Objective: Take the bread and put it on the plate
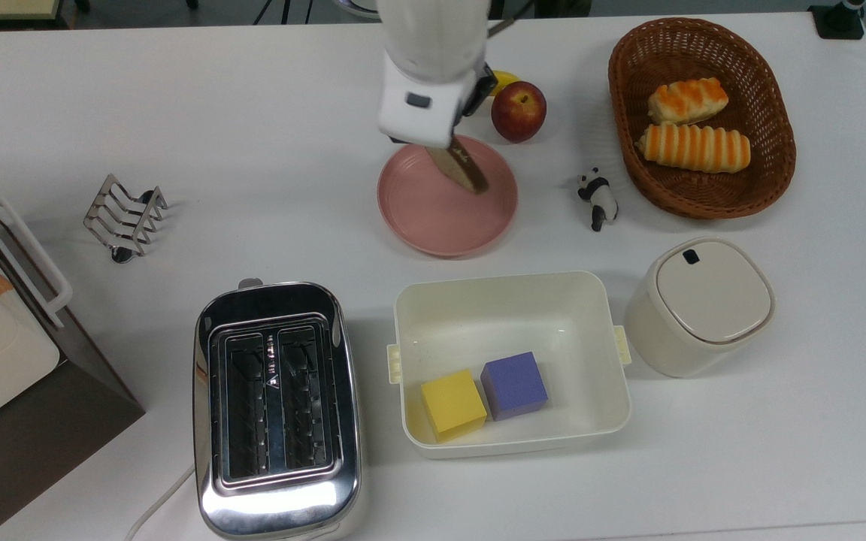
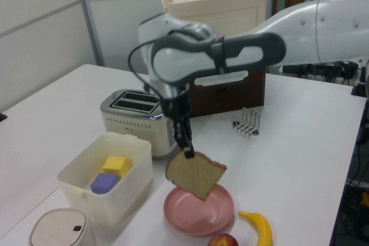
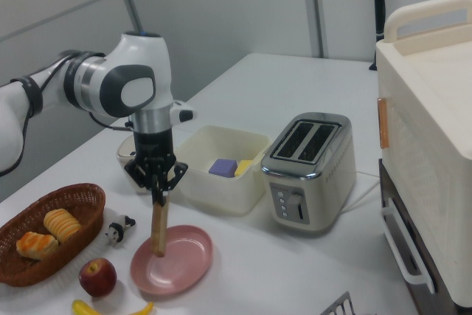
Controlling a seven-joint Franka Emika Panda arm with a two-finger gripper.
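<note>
no legible text, label, brand, number or sign is found on any surface in the three views. small markings are seen between the slots of the toaster [image 1: 277, 409] in the top view, and buttons on its end face in the right view, but no characters can be made out.

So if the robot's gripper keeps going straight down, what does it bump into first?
Probably the round pink plate. The gripper points down, pinching the brown toast slice, whose lower edge hangs just over the plate, so the bread would likely touch first.
</note>
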